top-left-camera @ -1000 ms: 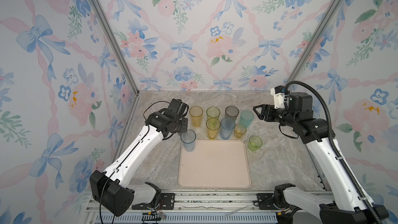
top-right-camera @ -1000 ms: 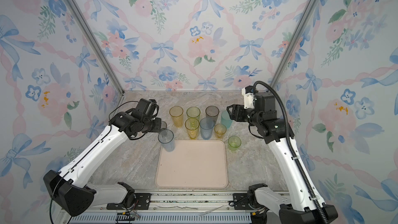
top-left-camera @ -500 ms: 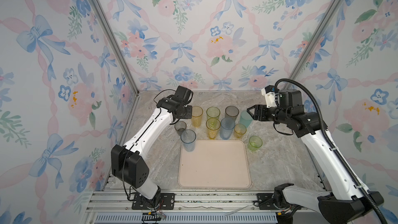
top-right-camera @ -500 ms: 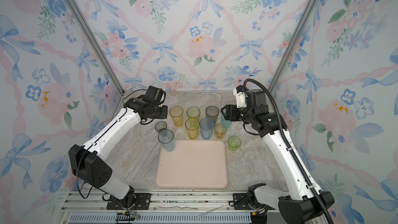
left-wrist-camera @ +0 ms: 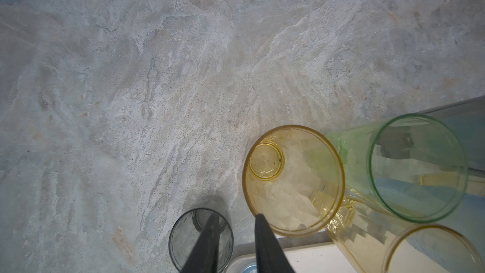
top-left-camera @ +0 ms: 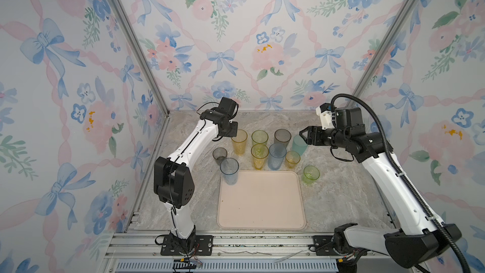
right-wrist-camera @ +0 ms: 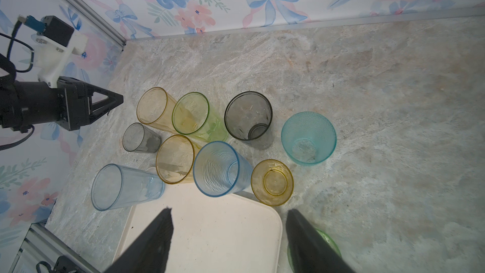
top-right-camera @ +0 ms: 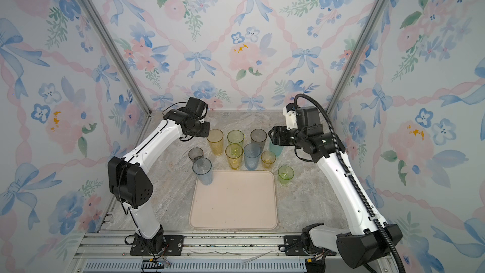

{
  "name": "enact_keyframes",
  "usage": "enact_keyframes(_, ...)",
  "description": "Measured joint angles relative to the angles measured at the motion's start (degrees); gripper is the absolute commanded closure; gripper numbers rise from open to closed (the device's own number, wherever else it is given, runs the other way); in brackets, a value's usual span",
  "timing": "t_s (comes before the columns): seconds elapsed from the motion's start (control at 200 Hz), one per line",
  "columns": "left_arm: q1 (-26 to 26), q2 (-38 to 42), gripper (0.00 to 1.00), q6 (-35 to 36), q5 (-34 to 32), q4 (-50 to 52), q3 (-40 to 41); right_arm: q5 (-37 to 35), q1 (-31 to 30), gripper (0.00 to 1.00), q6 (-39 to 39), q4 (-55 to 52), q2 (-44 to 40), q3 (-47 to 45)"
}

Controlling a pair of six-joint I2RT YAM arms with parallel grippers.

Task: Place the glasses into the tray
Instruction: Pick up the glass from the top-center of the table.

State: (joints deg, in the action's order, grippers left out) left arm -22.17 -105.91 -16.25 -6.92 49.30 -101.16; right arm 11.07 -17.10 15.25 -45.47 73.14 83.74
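The cream tray [top-left-camera: 261,200] lies flat at the near edge of the marble tabletop [top-left-camera: 341,193]. Ten tinted glasses stand on the tabletop around its far side, all upright, mouths up, long axes vertical.

A short green glass [top-left-camera: 311,174] stands just off the tray's far right corner. A tall pale blue glass [top-left-camera: 229,170] stands at the far left corner, too close to the rim to tell whether they touch. Along the tray's far edge stand a tall yellow glass [top-left-camera: 259,156], a tall blue glass [top-left-camera: 277,156] and a short amber glass [top-left-camera: 292,158]. A short grey glass [top-left-camera: 219,154] sits beyond the far left corner.

Farther back from the tray stand a tall amber glass [top-left-camera: 239,141], a tall green glass [top-left-camera: 259,139], a tall smoky glass [top-left-camera: 282,137] and a teal glass [top-left-camera: 299,144].

Beyond the tray's far left corner, the left tool [top-left-camera: 234,133] hangs beside the tall amber glass's rim, fingers slightly parted and gripping nothing. Beyond the far right corner, the right tool [top-left-camera: 303,136], spread wide and empty, hangs well above the glasses.

Since a second ago the left tool has moved back from the tray, uncovering the short grey glass. The right tool has moved only a little. The glasses stand where they stood.
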Motion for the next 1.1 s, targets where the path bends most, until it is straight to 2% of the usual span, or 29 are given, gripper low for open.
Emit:
enact_keyframes(0.06,0.1,-1.2,0.7,0.2,0.7,0.1,-0.6,-0.2,0.0,0.29,0.0,0.0,0.5,0.6)
enact_keyframes(0.32,1.0,-3.7,0.7,1.1,2.5,0.1,-1.4,-0.4,0.0,0.28,-0.2,0.1,3.1,2.7)
enact_keyframes(1.101,1.6,-6.9,0.75,2.8,4.4,0.0,-2.6,-0.4,0.1,0.28,-0.7,0.0,3.9,3.2)
